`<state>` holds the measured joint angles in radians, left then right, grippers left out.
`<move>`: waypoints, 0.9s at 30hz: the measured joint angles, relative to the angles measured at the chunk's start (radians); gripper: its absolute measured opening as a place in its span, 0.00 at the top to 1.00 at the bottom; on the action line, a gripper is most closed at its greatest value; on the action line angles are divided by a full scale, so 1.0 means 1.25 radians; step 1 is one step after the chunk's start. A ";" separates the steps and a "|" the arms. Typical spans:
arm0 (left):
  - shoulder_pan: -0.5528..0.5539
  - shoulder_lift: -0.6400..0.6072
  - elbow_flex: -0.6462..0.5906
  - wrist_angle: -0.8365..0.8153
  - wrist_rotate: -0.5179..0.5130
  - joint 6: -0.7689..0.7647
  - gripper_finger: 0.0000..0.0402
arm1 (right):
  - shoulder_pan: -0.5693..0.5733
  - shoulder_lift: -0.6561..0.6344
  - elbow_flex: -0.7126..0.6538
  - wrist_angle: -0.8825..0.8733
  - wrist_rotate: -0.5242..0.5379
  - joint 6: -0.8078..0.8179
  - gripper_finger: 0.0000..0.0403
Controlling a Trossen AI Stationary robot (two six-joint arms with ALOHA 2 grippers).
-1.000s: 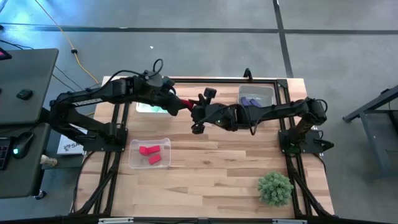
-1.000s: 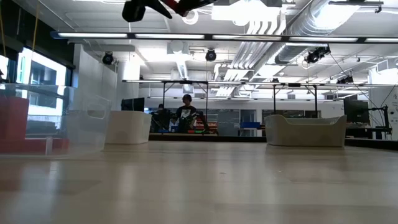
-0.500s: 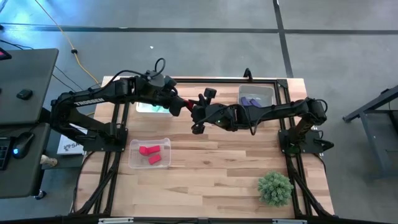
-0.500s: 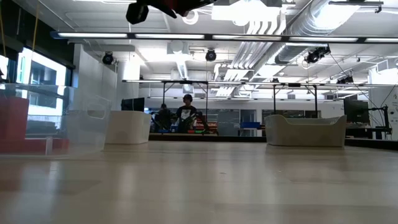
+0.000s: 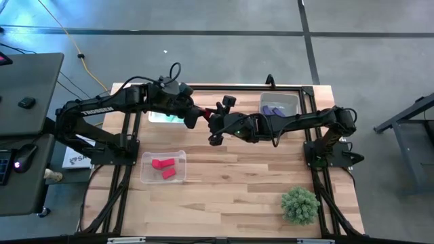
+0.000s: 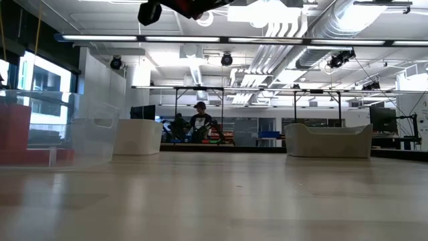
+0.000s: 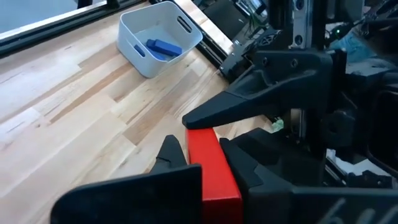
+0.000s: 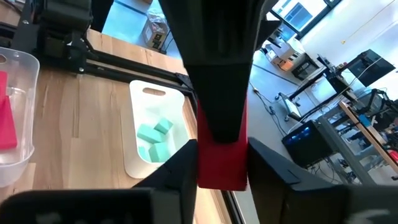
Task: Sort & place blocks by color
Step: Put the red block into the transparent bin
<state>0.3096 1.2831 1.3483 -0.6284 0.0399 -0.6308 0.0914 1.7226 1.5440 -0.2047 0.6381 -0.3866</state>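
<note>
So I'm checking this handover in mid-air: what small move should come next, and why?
Probably the right tool should open fully and back away: the left tool is already shut on the red block, with both tools at it above the table. The red tray awaits.

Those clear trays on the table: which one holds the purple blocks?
The tray at the table's far right corner, behind the right arm, holds them. The near-left tray holds red blocks, and the far-left tray holds teal ones.
</note>
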 joint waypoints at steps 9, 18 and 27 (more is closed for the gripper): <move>-0.002 -0.024 0.000 -0.078 -0.010 0.053 1.00 | 0.015 -0.007 0.000 -0.001 0.048 0.010 0.59; -0.082 -0.055 -0.001 -0.345 -0.041 0.042 1.00 | 0.034 -0.056 0.000 -0.001 0.163 0.032 0.57; -0.223 -0.048 -0.092 -0.389 -0.077 -0.047 1.00 | 0.034 -0.082 0.000 -0.001 0.179 0.111 0.57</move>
<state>0.0306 1.2230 1.2331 -1.1151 -0.0560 -0.6893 0.1333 1.6203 1.5436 -0.2059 0.8622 -0.2475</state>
